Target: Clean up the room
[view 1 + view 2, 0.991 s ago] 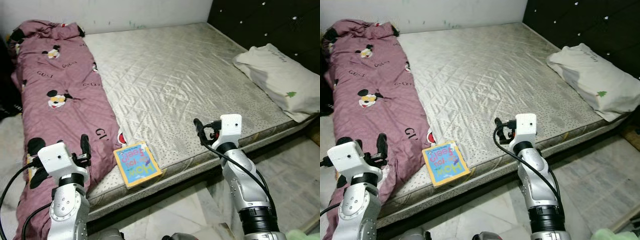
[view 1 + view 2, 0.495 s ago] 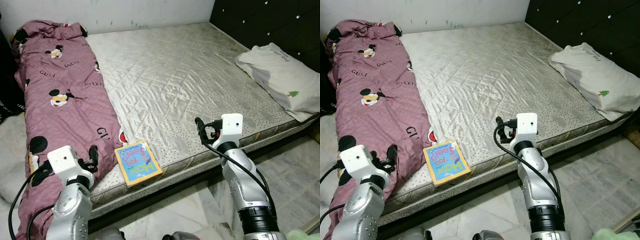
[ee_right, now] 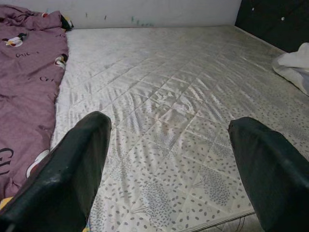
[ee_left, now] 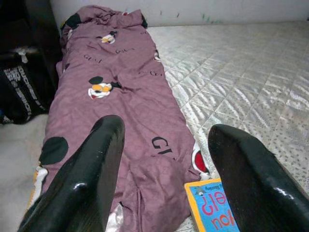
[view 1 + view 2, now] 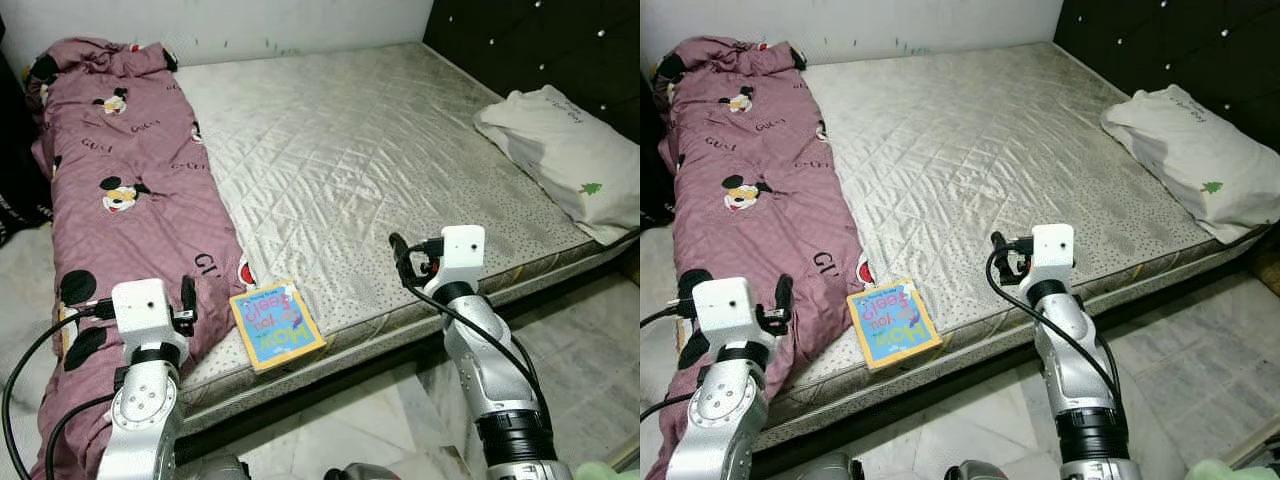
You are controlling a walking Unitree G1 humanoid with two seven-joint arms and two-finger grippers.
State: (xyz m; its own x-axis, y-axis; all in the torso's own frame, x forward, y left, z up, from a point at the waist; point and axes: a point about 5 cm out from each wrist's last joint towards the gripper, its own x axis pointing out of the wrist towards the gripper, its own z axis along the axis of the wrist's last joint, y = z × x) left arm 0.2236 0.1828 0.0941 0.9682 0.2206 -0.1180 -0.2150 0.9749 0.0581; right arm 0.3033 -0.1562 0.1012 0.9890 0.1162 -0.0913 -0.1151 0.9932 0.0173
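A purple cartoon-print quilt [image 5: 130,200] lies rumpled along the left side of the bare mattress [image 5: 350,150]. A yellow-edged blue children's book [image 5: 275,325] rests on the mattress's front edge, beside the quilt. My left gripper [image 5: 182,300] hovers open over the quilt's near end, just left of the book; the left wrist view shows the quilt [image 4: 111,96] between its fingers and the book [image 4: 212,210] by one finger. My right gripper [image 5: 400,262] is open above the front edge, right of the book, facing the mattress [image 3: 169,72].
A white pillow [image 5: 560,150] lies at the mattress's right end against a black tufted headboard [image 5: 520,40]. A dark bag [image 4: 24,82] stands on the floor left of the bed. Pale marble floor [image 5: 590,330] runs along the front.
My left arm has shifted a little to the right, toward the book, dipping and rising again. The right arm has stayed put. The head view has drifted slightly.
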